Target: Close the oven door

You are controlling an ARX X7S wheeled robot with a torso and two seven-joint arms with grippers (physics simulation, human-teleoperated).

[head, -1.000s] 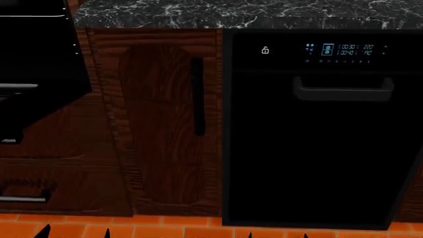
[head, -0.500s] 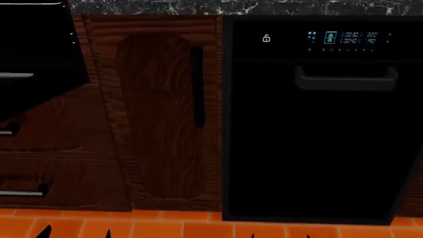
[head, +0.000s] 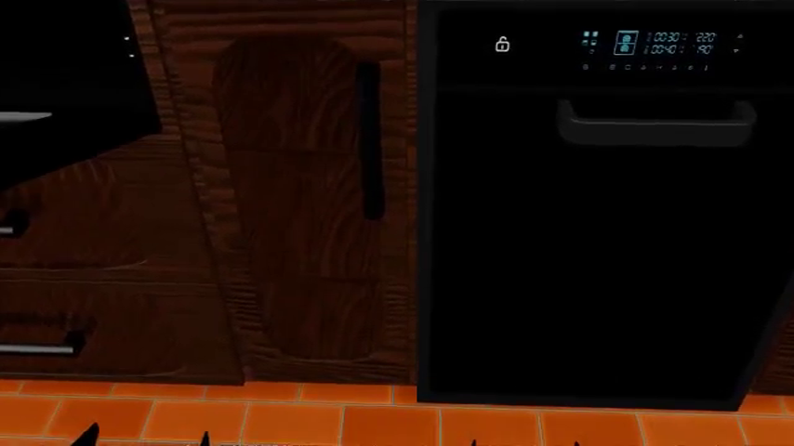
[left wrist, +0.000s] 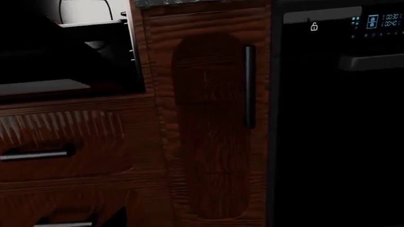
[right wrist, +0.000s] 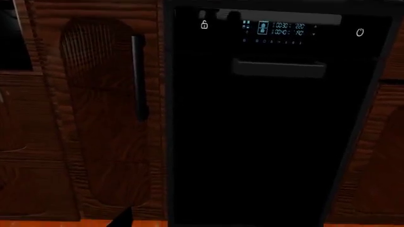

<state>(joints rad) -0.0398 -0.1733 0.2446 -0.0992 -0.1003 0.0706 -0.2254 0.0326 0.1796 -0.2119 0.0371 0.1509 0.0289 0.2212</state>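
The oven door [head: 74,74] is a glossy black panel at the head view's upper left, standing open and tilted out from the cabinets, with a steel strip [head: 25,117] on its edge. The left wrist view shows the oven door [left wrist: 44,56] under the lit oven cavity [left wrist: 88,12]. A sliver of the oven door [right wrist: 13,42] also shows in the right wrist view. Only the dark fingertips of my left gripper [head: 145,439] and right gripper [head: 522,443] poke up at the head view's lower edge. Each pair stands apart with nothing between, low and well short of the door.
A tall black appliance front [head: 596,242] with a blue display [head: 645,42] and grey handle [head: 655,125] fills the right. Between it and the oven is a wooden cabinet door [head: 297,204] with a dark vertical handle [head: 368,139]. Drawers with a steel handle [head: 37,348] lie under the oven, above the orange tile floor [head: 310,418].
Everything in the head view has slid upward: the marble countertop has left the frame, more orange floor shows, and the oven door sits higher and further left.
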